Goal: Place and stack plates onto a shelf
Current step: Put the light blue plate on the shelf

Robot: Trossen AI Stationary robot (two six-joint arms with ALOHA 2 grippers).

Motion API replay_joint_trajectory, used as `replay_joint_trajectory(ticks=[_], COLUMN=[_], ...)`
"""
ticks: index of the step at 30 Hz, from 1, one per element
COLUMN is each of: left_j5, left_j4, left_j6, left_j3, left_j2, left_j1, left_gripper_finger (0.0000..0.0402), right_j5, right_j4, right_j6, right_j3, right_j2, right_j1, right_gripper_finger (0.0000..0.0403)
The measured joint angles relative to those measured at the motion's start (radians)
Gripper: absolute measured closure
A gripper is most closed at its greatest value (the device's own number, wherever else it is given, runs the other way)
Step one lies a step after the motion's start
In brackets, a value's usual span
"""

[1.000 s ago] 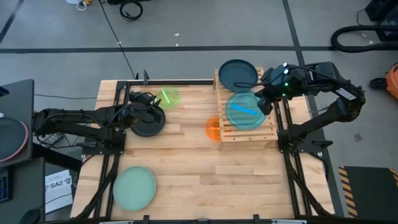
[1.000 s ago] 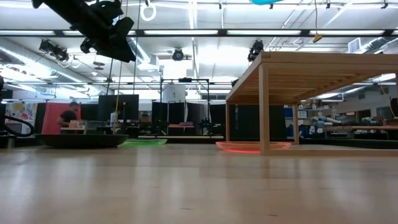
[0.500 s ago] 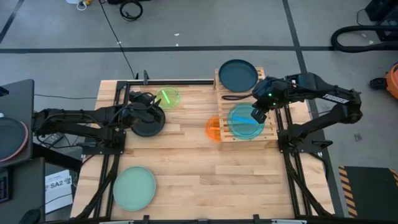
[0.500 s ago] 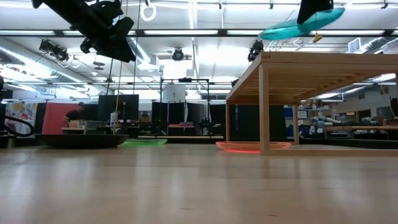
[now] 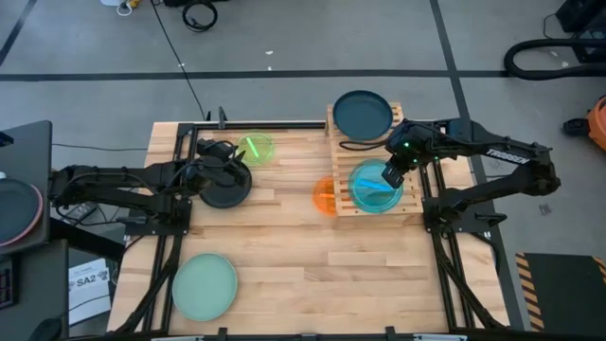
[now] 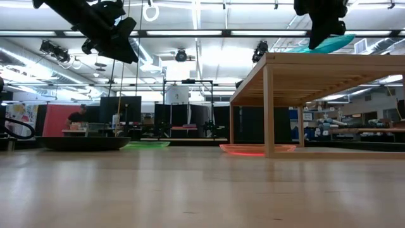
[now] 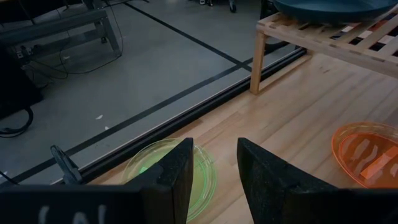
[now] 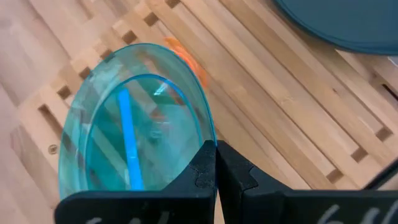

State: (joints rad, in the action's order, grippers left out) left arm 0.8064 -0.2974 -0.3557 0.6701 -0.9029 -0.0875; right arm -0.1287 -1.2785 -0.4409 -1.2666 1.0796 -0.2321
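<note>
Black plate [image 5: 227, 192] sits under left gripper [image 7: 211, 180], fingers apart, at tabletop [image 5: 303, 256] 10 o'clock. Right gripper [image 8: 216, 163] is pinched on cyan plate's [image 5: 376, 185] rim, plate tilted just over shelf [image 5: 409, 204], teal plate [image 5: 362, 113] at its 12 o'clock. Judged light, stiff, slick; rim grip suits.

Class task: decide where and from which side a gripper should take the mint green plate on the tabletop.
Grip the mint green plate at its raised rim, from above. It lies flat on the tabletop, so probably only its edge offers two-finger purchase.
</note>
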Motion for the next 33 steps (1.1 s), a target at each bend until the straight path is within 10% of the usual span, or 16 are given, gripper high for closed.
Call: replay_joint_trajectory(ticks=[33], left_j5=[0.000], left_j4=[0.000], left_j6=[0.000], left_j3=[0.000], left_j2=[0.000], left_j1=[0.000], left_gripper_finger=[0.0271], right_j5=[-0.036], right_j4=[-0.002], right_j6=[0.051], right_j3=[0.005], right_j2=[0.000], right_j1=[-0.040], right_gripper_finger=[0.0361])
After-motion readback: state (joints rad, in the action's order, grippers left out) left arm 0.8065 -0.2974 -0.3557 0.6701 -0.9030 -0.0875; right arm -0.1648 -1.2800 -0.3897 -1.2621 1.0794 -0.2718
